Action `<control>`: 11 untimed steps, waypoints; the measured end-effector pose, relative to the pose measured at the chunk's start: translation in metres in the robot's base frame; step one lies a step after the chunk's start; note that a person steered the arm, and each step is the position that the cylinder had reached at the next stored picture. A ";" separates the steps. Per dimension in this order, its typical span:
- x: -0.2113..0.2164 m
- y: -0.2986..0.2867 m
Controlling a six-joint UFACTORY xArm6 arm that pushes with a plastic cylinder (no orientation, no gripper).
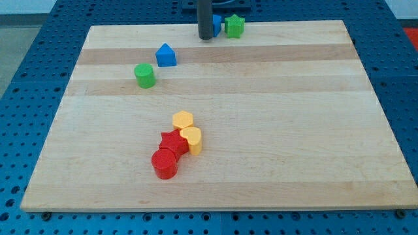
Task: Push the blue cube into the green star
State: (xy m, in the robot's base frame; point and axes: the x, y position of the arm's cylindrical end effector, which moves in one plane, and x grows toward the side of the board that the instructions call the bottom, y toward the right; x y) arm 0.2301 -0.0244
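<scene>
The blue cube (217, 25) sits at the view's top centre, near the board's far edge, mostly hidden behind my rod. The green star (234, 25) lies just to its right, touching or nearly touching it. My tip (205, 37) rests on the board at the blue cube's left side, right against it.
A blue house-shaped block (166, 55) and a green cylinder (144, 75) lie at the upper left. A cluster of a yellow hexagon (183, 120), a yellow heart (191, 140), a red star (172, 143) and a red cylinder (164, 163) sits at the lower centre. The wooden board (294, 130) lies on a blue perforated table.
</scene>
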 end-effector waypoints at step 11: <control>-0.017 -0.028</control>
